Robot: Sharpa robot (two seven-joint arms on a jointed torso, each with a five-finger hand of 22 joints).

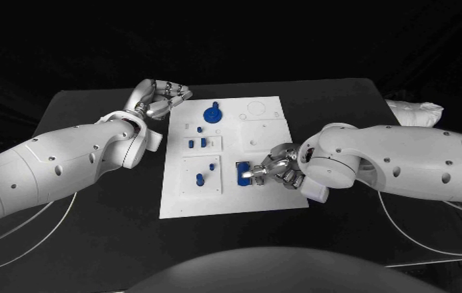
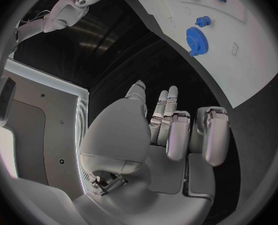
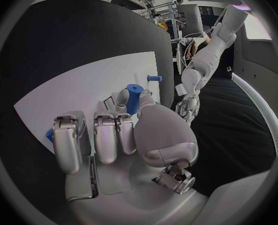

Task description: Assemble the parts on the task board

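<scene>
White board, blue parts, both my hands at its edges

White task board (image 1: 274,196) lies in the middle of the black bench (image 1: 87,109), long side running away from me. On its far half a blue gear (image 1: 213,113) sits flat with a small blue knob just above it, and below that a few small blue pegs (image 1: 200,143) stand in a raised square panel. Nearer to me, another panel holds a blue pin (image 1: 200,178) and a small piece beside it.

My right hand (image 1: 272,169) rests over the near right part of the board, holding a blue cylinder above its frame. From the right wrist view my fingers (image 3: 105,135) are curled downward over the board, with the blue cylinder (image 3: 133,98) held between my thumb and a finger and a bit of blue showing by the outermost finger. I am actually gripping a part; the fingers are drawn in close, not spread.

My left hand (image 1: 159,99) hangs off the board's far left corner, above the bare bench. In the left wrist view its fingers (image 2: 179,135) are loosely bent, apart from each other, holding nothing; the gear (image 2: 196,40) lies well clear of them on the board (image 2: 251,60).
</scene>
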